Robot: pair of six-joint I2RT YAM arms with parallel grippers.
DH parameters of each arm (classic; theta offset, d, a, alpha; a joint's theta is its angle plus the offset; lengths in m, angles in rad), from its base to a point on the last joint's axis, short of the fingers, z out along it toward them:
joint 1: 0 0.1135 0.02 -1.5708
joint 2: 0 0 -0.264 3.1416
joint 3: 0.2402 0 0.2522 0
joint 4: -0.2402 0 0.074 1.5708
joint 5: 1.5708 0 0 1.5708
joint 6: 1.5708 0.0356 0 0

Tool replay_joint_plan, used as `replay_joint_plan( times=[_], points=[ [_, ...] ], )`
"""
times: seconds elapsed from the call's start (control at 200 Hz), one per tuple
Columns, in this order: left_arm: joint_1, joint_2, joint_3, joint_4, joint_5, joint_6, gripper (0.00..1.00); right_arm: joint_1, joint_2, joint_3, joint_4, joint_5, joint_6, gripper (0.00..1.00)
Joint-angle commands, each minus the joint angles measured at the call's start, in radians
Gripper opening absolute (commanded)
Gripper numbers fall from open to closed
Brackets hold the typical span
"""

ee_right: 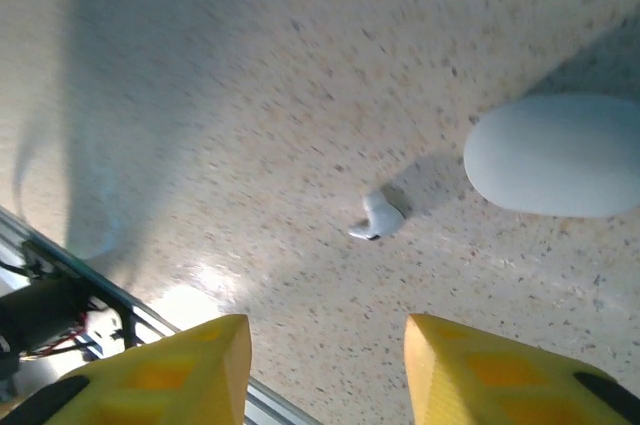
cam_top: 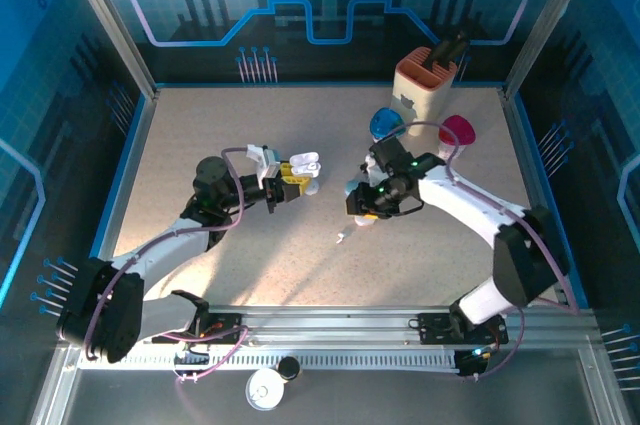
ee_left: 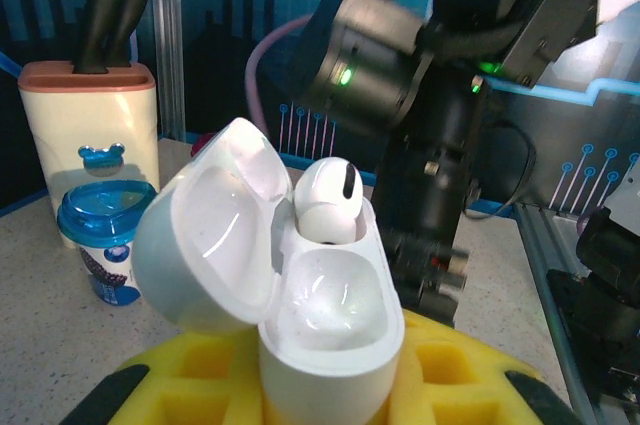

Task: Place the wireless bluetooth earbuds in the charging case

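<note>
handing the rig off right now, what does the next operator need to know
Left gripper: shut on the charging case, lid open.
Right gripper: open and empty, hovering above the loose earbud, not touching it.
Things: the loose earbud lies on the table beside a closed pale case.
Done: one seated earbud sits in the far slot of the charging case.
Left: the near slot is empty; grasp the loose earbud and seat it there.

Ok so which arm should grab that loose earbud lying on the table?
Right. The right gripper hangs over the loose earbud, jaws apart and empty; the left gripper is shut on the open charging case.
</note>
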Motion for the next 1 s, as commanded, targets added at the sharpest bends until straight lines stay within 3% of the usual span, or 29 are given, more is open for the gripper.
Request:
replay_joint_plan(
  times=[0.0,0.185,0.82,0.995],
  points=[
    [0.007,-0.025,-0.019,0.029,-0.004,0.027,0.20,0.039,0.071,0.030,-0.066,-0.002,0.052,0.42],
    [0.007,-0.026,-0.028,0.031,0.003,0.027,0.20,0.062,0.188,0.067,-0.072,0.017,0.032,0.34],
    [0.007,-0.038,-0.042,0.034,0.018,0.013,0.20,0.111,0.429,0.193,-0.118,0.039,-0.032,0.34],
    [0.007,-0.041,-0.042,0.031,0.020,0.010,0.20,0.115,0.452,0.195,-0.117,0.047,-0.034,0.30]
  ],
)
